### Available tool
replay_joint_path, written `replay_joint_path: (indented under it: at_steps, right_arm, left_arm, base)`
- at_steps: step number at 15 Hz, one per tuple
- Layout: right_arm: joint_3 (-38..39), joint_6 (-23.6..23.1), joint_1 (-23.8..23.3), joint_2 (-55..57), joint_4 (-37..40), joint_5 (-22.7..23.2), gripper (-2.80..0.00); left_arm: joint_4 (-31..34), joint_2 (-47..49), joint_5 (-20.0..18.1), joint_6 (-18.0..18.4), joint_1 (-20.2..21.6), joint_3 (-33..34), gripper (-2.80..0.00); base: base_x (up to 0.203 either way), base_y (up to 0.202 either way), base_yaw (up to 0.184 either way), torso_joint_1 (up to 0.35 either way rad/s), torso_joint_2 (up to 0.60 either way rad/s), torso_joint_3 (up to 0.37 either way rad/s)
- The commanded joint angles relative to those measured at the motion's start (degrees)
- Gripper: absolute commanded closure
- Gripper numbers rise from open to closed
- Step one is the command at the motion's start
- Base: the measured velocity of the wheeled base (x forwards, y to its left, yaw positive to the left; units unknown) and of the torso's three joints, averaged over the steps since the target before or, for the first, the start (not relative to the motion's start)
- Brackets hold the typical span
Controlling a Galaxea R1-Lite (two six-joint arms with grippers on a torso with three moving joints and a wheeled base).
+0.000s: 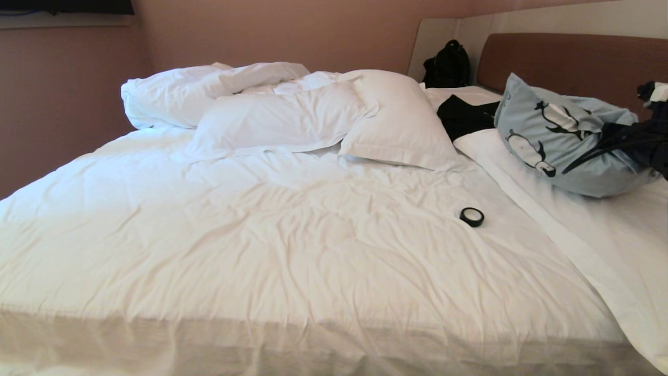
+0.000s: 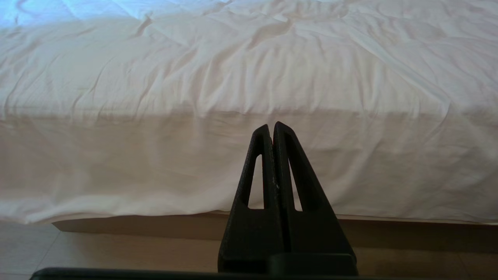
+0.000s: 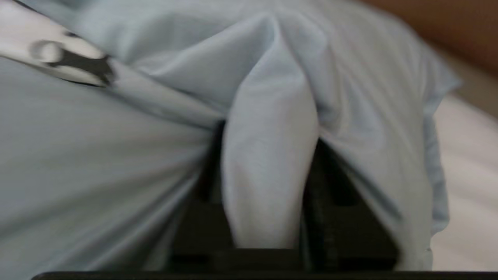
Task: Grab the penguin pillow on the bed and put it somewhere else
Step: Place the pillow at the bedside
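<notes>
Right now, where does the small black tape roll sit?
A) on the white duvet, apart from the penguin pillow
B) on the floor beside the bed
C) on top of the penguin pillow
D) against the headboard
A: in the head view the black tape roll lies on the wrinkled white duvet, clear of the penguin pillow, which sits further back toward the headboard.

left gripper (image 2: 273, 126) fingers pressed together, facing bed (image 2: 249, 77) side above floor (image 2: 97, 249)
</notes>
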State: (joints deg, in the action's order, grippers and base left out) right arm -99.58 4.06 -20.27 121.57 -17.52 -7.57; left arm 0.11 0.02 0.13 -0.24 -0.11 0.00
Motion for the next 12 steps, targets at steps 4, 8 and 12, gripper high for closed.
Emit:
replay_joint_path:
  at_steps: [4,8,12]
  right_arm:
    - [10.5,1.8,0.0,-1.8,-0.2,0.2,-2.8]
    - [24.4,3.3,1.1,-13.1,-0.1,4.6,-2.8]
    - [34.8,3.8,2.5,-24.3,-0.1,6.8,-2.8]
  left_arm:
    - [0.0,0.0,0.0,0.0,0.0,0.1,0.0]
    - [0.0,0.0,0.0,0.0,0.0,0.1,0.0]
    - [0.0,0.0,0.0,0.0,0.0,0.1,0.0]
  base:
    - [0.0,0.0,0.0,0.0,0.0,0.0]
    - [0.0,0.0,0.0,0.0,0.0,0.0]
    - [0.0,0.0,0.0,0.0,0.0,0.0]
